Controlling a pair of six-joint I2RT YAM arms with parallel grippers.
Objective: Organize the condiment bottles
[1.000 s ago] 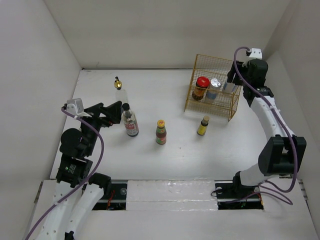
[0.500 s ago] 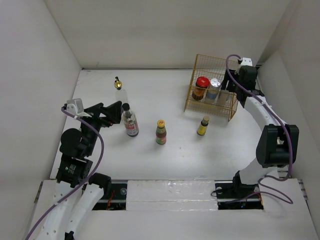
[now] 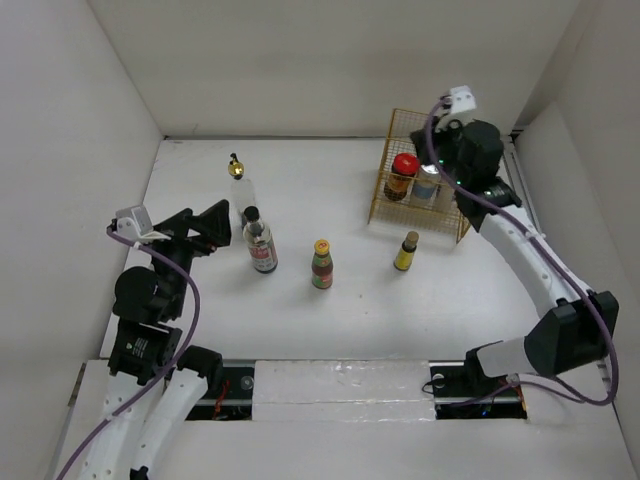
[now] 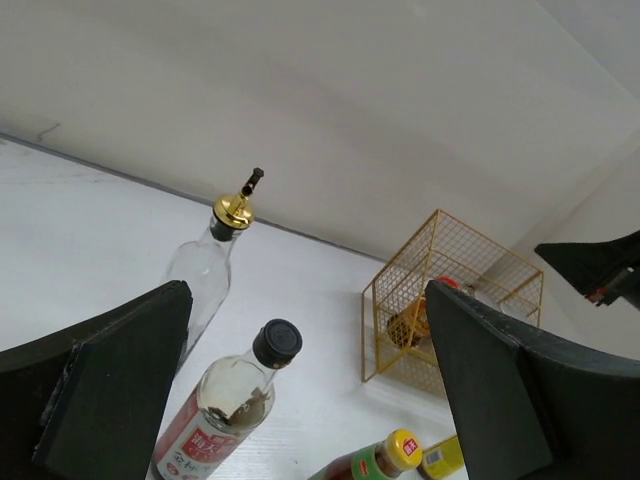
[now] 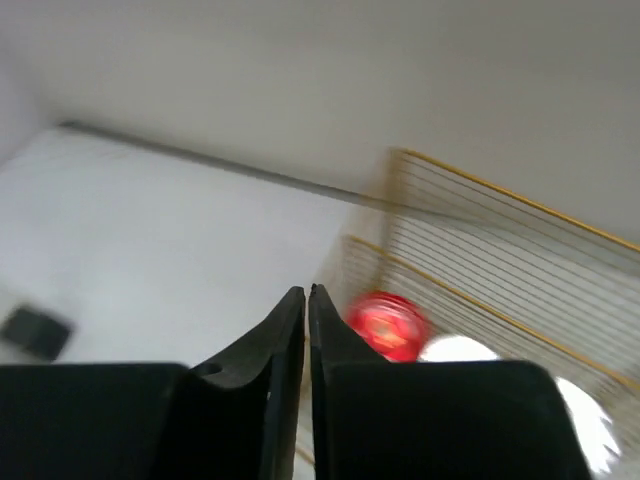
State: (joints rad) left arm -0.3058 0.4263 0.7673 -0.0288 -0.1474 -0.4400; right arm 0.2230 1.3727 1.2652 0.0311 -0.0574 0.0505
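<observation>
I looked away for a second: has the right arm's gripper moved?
Yes. In the top view the right gripper has swung left, from beside the gold wire rack's right rear corner to over the rack's right side.

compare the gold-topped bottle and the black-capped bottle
Top: the gold-topped bottle has a gold pourer spout; the black-capped bottle has a round black cap.
Label: the gold-topped bottle shows none; the black-capped bottle carries a red one.
Place: the gold-topped bottle stands farther back, the black-capped bottle nearer the arms.
Both are clear glass, upright, and outside the rack.
</observation>
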